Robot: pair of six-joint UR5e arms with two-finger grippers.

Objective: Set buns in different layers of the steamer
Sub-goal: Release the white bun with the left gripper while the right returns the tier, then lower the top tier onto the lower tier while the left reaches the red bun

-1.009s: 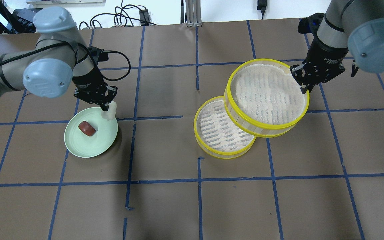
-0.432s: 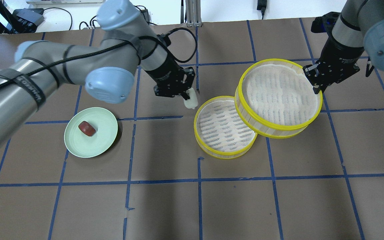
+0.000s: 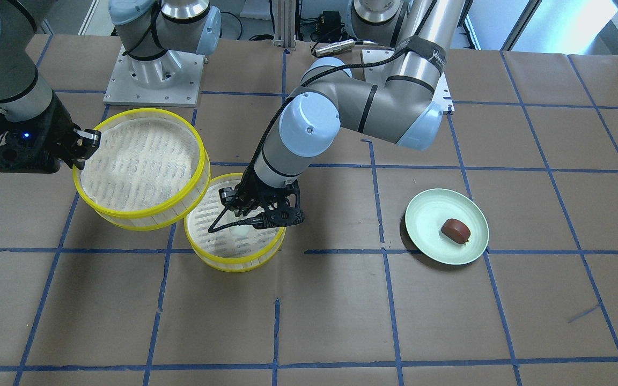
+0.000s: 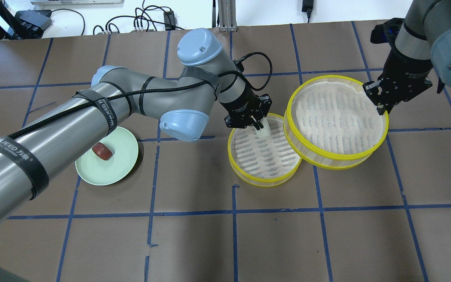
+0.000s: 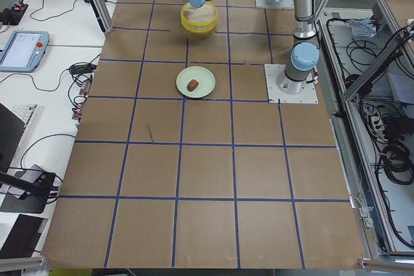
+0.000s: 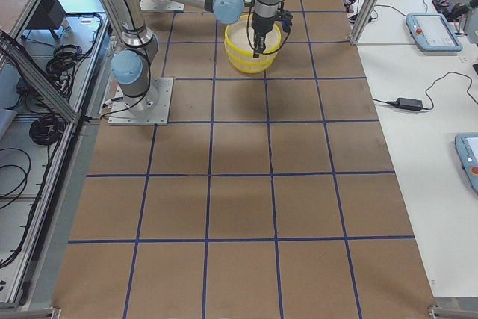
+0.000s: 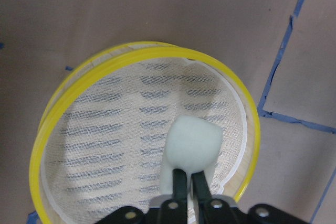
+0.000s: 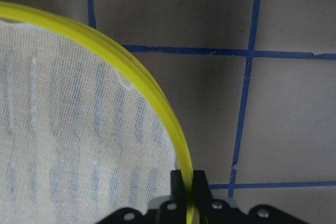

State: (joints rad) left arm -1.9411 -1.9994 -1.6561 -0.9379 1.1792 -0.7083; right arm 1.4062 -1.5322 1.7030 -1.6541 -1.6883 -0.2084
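Note:
My left gripper (image 4: 257, 126) is shut on the white bun (image 4: 264, 131) and holds it over the far part of the lower steamer tier (image 4: 265, 183). In the left wrist view the white bun (image 7: 193, 145) hangs above the tier's mesh floor (image 7: 105, 145). My right gripper (image 4: 382, 106) is shut on the yellow rim of the upper steamer tier (image 4: 335, 159). That tier is held just right of the lower one, overlapping its edge. In the right wrist view the rim (image 8: 152, 98) runs between the fingers. The reddish-brown bun (image 4: 102, 151) lies on the pale green plate (image 4: 112, 174).
The plate (image 3: 432, 214) sits on the robot's left side, partly under my left arm's forearm (image 4: 73, 129) in the overhead view. Brown paper with blue tape lines covers the table (image 4: 233, 235). Cables lie beyond the far edge (image 4: 147, 19).
My left gripper has carried the white bun from the plate rightward to above the lower tier. My right gripper has shifted the upper tier further right, off the lower one.

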